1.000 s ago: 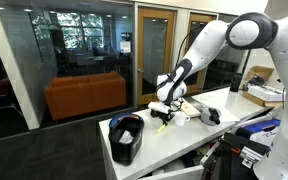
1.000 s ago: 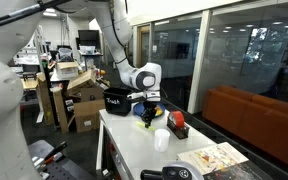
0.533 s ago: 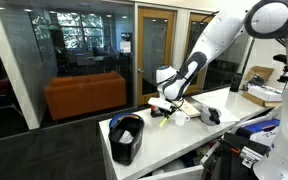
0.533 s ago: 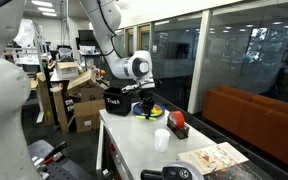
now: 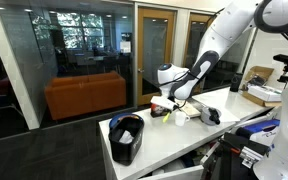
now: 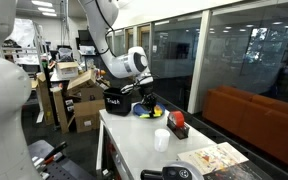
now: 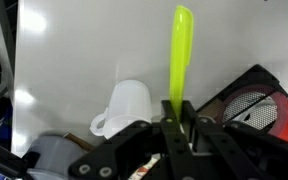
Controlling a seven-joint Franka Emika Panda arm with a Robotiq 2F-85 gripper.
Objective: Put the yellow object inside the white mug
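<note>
My gripper is shut on the yellow object, a thin yellow-green pen that sticks out past the fingertips. In the wrist view the white mug stands on the white table just left of the jaws, apart from the pen. In both exterior views the gripper hangs low over the table. The mug stands nearer the table's front edge, away from the gripper. The pen shows faintly below the fingers.
A black bin stands at the table's end. A small red object on a dark base sits next to the mug. A printed sheet lies further along the white table.
The arm has swung and lifted a little, carrying the yellow object with it away from the table top. The mug and the red object have not moved.
</note>
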